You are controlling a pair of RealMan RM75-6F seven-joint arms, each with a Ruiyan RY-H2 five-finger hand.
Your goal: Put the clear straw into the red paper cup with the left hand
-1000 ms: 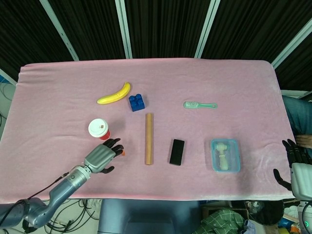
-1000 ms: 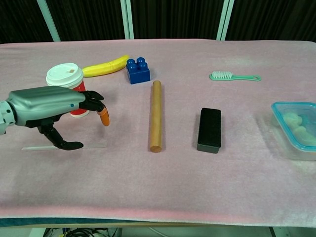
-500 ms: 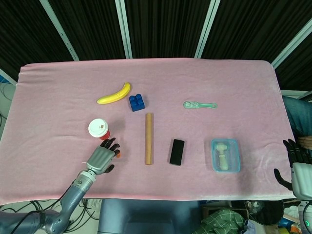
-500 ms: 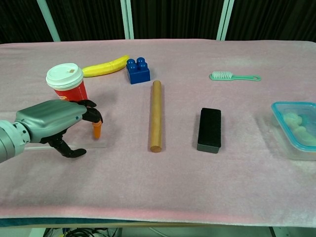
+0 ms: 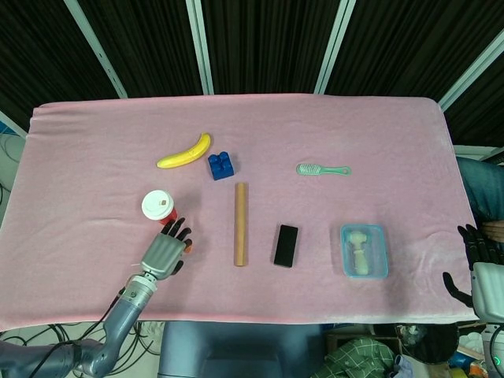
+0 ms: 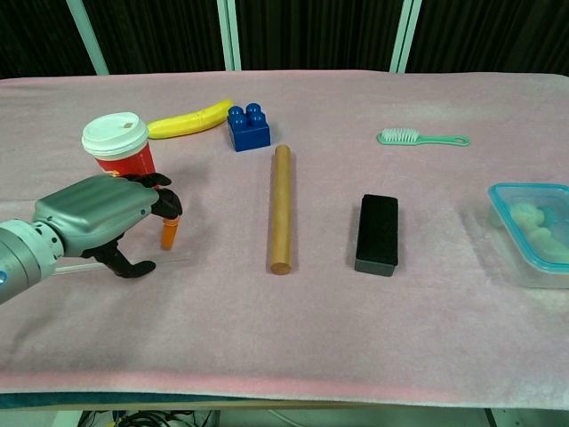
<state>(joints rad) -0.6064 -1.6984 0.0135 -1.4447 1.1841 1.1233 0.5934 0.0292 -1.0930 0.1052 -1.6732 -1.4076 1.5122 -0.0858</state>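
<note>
The left hand hangs low over the pink tabletop just in front of the red paper cup, palm down, its arm coming in from the near-left edge. Its fingers are curled downward, the thumb hooked under near the cloth, and I cannot tell whether they actually pinch anything. The clear straw lies flat on the tabletop right beneath that hand, one end poking out past the thumb; the cup stands upright with its white lid on. The right hand sits off the far right edge of the tabletop, fingers spread and holding nothing.
</note>
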